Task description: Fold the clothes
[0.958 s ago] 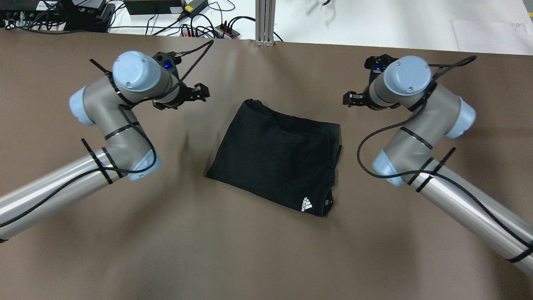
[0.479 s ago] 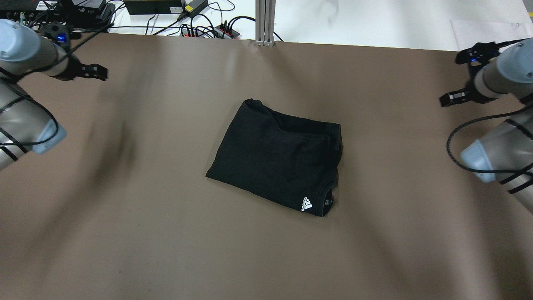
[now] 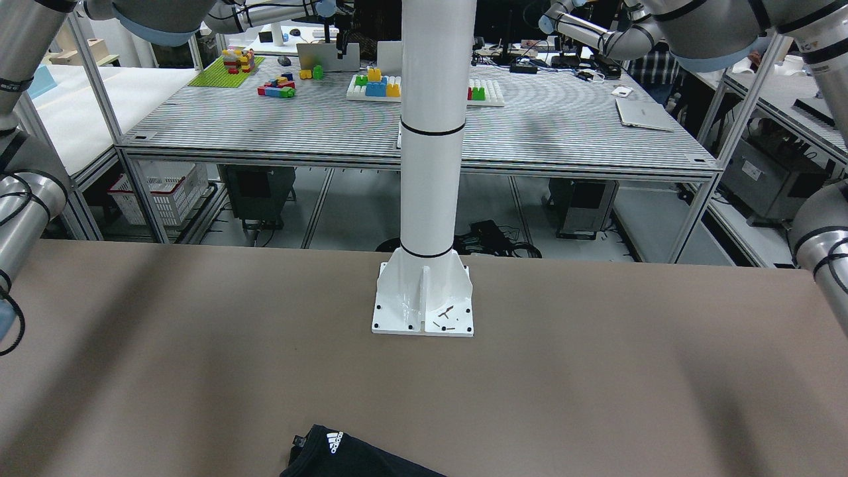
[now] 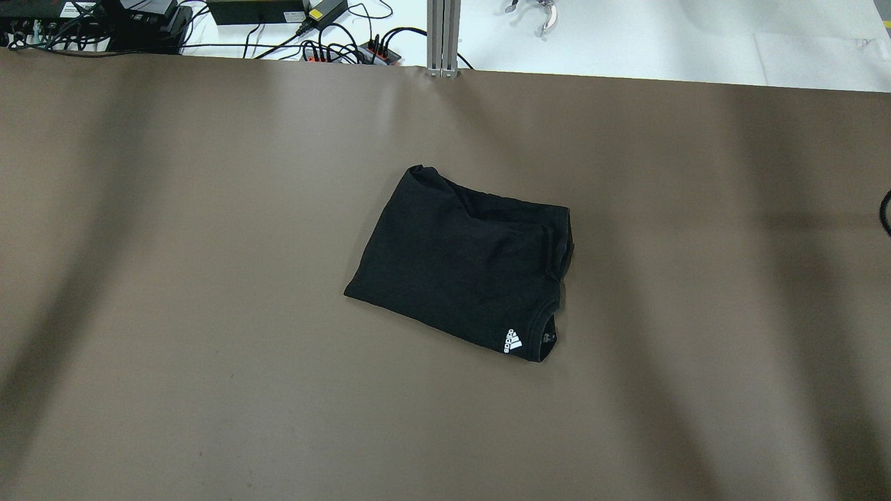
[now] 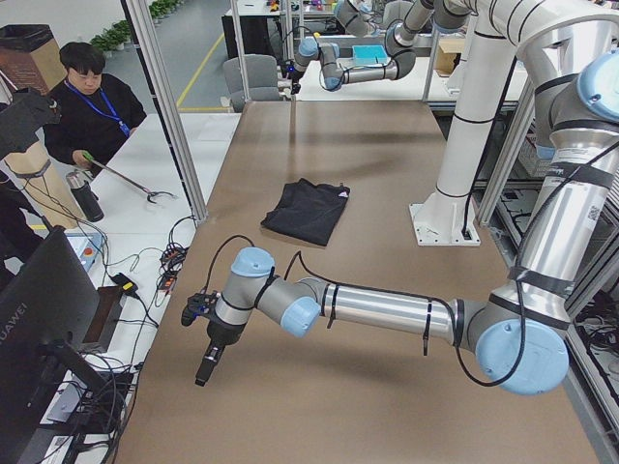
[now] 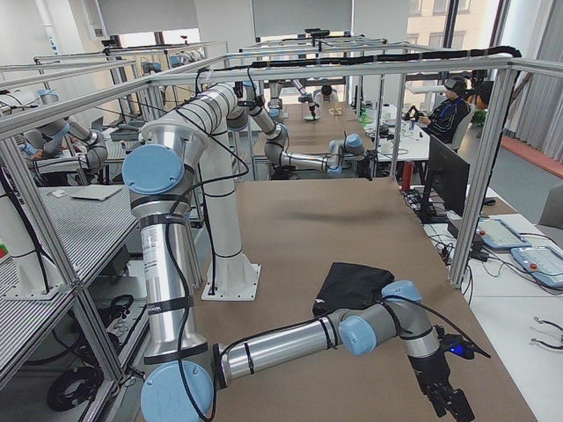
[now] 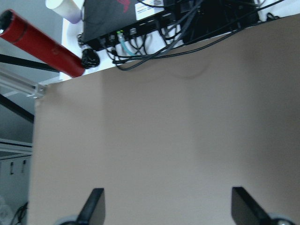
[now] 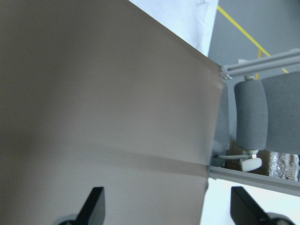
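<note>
While the folded clothes (image 4: 463,264) lie centred on the table (image 4: 209,390), logo toward the robot's edge, both arms have swung clear of the overhead view; left gripper (image 7: 168,206) and right gripper (image 8: 168,206) hang spread wide, empty, near the far corners.

a brown table (image 4: 209,313) fills the overhead view. at its far edge stands a metal post (image 4: 443,35), with a power strip (image 4: 379,52) and tangled cables (image 4: 278,42) on the white surface beside it. a white pillar (image 3: 434,132) rises from a base plate (image 3: 404,311) on the table. behind it a slatted bench (image 3: 563,132) carries toy bricks (image 3: 374,85) and a silver laptop (image 3: 642,114); a white basket (image 3: 162,192) sits under it. in the left side view a person (image 5: 97,116) sits past the table holding a long grabber (image 5: 126,182), and a monitor (image 5: 44,319) stands nearer. a red cylinder (image 7: 40,44) lies off one table corner; a grey chair (image 8: 251,110) stands off another.
</note>
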You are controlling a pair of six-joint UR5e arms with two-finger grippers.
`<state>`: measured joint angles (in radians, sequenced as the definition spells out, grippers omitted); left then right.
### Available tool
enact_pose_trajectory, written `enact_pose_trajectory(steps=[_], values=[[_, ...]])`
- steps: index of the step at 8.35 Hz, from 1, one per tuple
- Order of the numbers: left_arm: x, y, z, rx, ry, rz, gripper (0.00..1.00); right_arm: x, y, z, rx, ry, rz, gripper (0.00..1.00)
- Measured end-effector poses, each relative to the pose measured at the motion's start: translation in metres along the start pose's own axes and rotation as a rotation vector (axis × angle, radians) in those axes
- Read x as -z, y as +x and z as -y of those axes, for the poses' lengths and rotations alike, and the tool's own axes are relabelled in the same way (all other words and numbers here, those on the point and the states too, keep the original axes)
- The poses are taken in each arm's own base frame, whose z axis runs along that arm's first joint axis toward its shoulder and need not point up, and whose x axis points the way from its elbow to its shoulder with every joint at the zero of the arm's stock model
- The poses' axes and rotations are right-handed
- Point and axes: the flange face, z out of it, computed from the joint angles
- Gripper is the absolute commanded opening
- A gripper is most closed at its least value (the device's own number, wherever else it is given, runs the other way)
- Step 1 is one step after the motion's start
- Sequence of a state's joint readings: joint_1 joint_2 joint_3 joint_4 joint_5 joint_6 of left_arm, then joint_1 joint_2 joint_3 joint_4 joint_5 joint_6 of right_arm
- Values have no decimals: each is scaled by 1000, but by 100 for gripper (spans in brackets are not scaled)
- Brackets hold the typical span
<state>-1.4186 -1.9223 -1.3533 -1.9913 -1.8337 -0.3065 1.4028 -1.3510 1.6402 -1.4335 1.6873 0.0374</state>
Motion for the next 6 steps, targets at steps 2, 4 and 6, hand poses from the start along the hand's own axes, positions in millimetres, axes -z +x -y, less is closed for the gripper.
enact_pose_trajectory(steps=[2, 4, 6], values=[[11, -92, -34, -38, -19, 88, 95, 27, 70, -36, 0, -55, -66, 94], [23, -152, -77, -51, -19, 203, 95, 47, 98, -103, 12, -99, -138, 94], [39, -165, -80, -73, -20, 265, 95, 56, 104, -133, 12, -118, -198, 94]])
